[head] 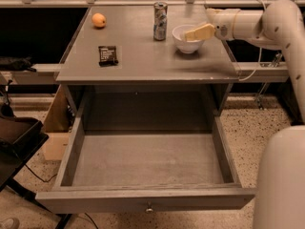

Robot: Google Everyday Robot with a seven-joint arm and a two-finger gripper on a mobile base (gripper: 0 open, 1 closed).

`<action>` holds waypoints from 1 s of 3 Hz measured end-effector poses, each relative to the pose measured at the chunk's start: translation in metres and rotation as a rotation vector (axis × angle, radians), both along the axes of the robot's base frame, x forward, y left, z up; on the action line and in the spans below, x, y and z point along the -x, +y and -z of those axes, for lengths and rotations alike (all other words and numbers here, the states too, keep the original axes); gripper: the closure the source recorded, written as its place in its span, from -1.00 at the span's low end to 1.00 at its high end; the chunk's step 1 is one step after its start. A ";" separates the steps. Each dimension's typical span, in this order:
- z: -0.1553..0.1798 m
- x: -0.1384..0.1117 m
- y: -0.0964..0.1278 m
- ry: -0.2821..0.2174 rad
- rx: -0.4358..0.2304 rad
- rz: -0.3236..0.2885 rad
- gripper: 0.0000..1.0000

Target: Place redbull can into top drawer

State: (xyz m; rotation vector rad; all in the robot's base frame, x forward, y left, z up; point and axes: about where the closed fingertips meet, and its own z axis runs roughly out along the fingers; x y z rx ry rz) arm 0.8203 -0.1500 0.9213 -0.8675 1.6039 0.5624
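White arm point(248, 23) reaches in level over the right edge of the grey worktop point(143, 63). Gripper point(199, 32), tan wedge, hangs above 1 round white bowl point(183, 44); spread or closed, cannot tell. 1 redbull can point(160, 21), slim metal cylinder, upright about midway between front and back edges, just left of bowl. 1 orange fruit point(98, 20), back-left corner. 1 flat dark packet point(108, 55). Top drawer point(147, 202), grey wood, stands open below.
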 end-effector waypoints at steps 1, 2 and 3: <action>0.006 -0.024 0.012 -0.003 -0.052 -0.004 -1.00; 0.003 -0.040 0.028 -0.001 -0.058 -0.006 -1.00; -0.003 -0.052 0.046 0.004 -0.034 -0.003 -1.00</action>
